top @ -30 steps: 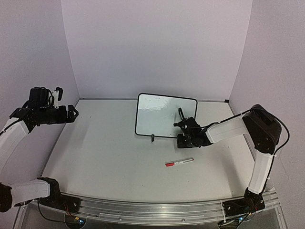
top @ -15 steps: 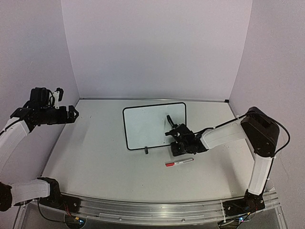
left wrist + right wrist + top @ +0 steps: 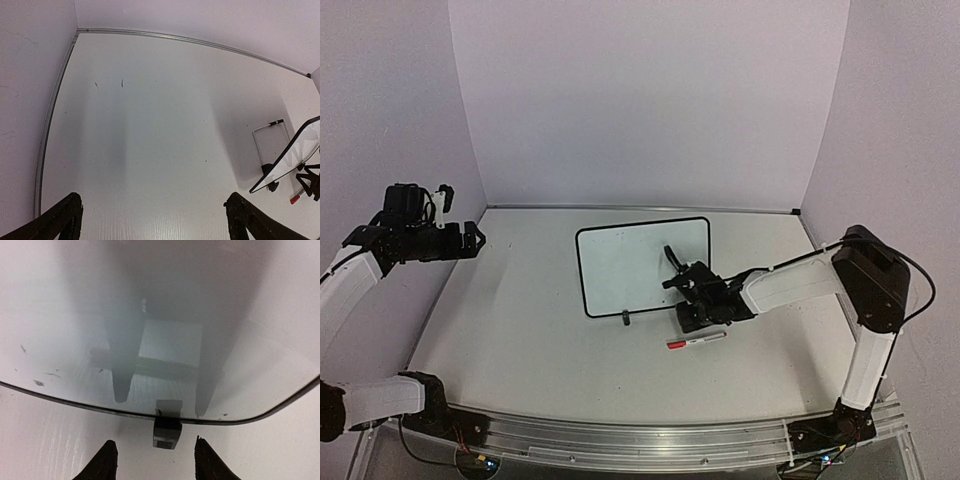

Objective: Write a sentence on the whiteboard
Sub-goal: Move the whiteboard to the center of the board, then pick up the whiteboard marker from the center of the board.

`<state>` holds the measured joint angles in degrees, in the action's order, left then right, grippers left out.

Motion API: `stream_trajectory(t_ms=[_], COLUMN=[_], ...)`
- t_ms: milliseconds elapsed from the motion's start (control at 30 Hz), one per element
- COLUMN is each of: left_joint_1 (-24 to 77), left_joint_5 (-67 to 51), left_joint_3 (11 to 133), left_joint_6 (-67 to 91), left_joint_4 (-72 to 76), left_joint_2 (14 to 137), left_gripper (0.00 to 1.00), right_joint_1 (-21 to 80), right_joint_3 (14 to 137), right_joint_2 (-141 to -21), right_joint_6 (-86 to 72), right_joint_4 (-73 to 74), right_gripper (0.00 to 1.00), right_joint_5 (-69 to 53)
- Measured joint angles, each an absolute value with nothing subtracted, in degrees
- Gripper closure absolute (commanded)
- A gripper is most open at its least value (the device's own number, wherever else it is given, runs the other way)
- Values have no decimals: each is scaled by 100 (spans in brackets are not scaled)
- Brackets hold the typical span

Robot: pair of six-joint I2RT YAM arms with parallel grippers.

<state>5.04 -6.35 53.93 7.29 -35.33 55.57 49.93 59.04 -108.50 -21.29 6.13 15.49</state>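
Whiteboard [image 3: 638, 268] showed no writing; capped marker [image 3: 696, 341] lay untaken. Right gripper [image 3: 155, 462] stood parted by foot [image 3: 167, 432], empty; left gripper [image 3: 152, 220] gaped, empty.

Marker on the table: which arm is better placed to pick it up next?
Right, likely. The right gripper sits just behind the marker, by the whiteboard; the left gripper hangs far off at the table's left edge.
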Motion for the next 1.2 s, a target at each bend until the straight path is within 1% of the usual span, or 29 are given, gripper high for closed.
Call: stream_trajectory(t_ms=[267, 433, 500, 633, 800, 933, 1000, 1100, 1200], left_joint_1=[504, 504, 504, 504, 504, 504, 504, 504, 504], left_joint_5=[-642, -736, -778, -896, -1000, -1055, -1055, -1052, -1050], left_joint_3=[5390, 5366, 5346, 5331, 5317, 5317, 5317, 5317, 5317], left_joint_6=[729, 721, 720, 720, 722, 722, 722, 722, 722], left_joint_4=[-3533, -3509, -3490, -3485, -3479, -3479, -3479, -3479, -3480], left_joint_2=[5557, 5551, 5546, 5544, 5552, 5555, 5555, 5553, 5545], left_gripper=[1, 0, 0, 1, 1, 1, 0, 0, 1], right_joint_1=[5013, 5019, 5019, 5014, 4992, 4991, 4991, 4991, 4991], right_joint_3=[5469, 5136, 5002, 4930, 4789, 4583, 4532, 4534, 4604], right_joint_2=[-9714, -8920, -8567, -7951, -7494, -7467, -7473, -7588, -7900], right_joint_6=[-2351, -2710, -2908, -3446, -4579, -5516, -5901, -6252, -6435], right_joint_4=[1030, 1478, 1767, 2349, 2706, 2826, 2830, 2751, 2698], right_gripper=[33, 28, 27, 31, 37, 37, 41, 45, 45], right_joint_5=[1483, 1447, 1438, 1373, 962, 610, 485, 384, 322])
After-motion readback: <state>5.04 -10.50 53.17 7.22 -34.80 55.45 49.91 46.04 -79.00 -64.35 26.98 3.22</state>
